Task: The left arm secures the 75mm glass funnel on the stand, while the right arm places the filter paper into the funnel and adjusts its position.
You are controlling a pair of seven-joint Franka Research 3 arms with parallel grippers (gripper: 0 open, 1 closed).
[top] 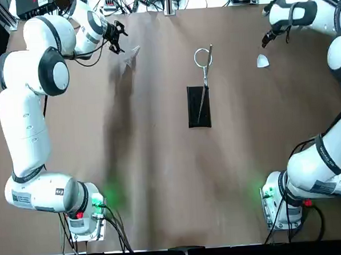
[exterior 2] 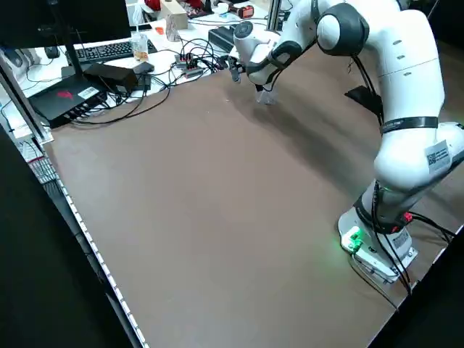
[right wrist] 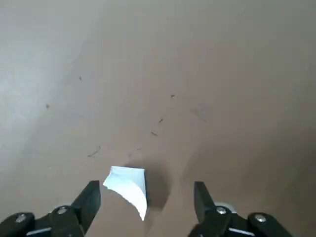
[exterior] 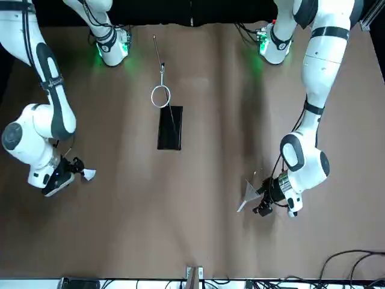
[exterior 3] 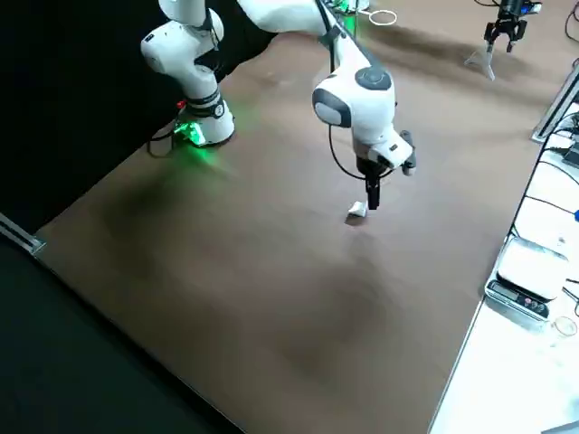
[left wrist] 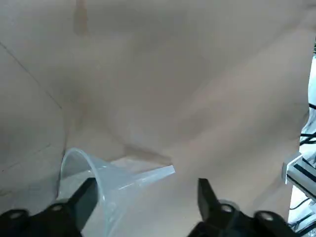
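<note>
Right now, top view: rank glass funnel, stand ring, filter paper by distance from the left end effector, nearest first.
From the left end effector, far-left of the table:
1. Glass funnel, right beside it on the table.
2. Stand ring, mid-table.
3. Filter paper, far right, near the right end effector.

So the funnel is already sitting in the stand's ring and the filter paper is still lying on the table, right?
Not quite. The top view shows the ring empty; the funnel lies on the table by the left hand. The filter paper is indeed still on the table.
</note>
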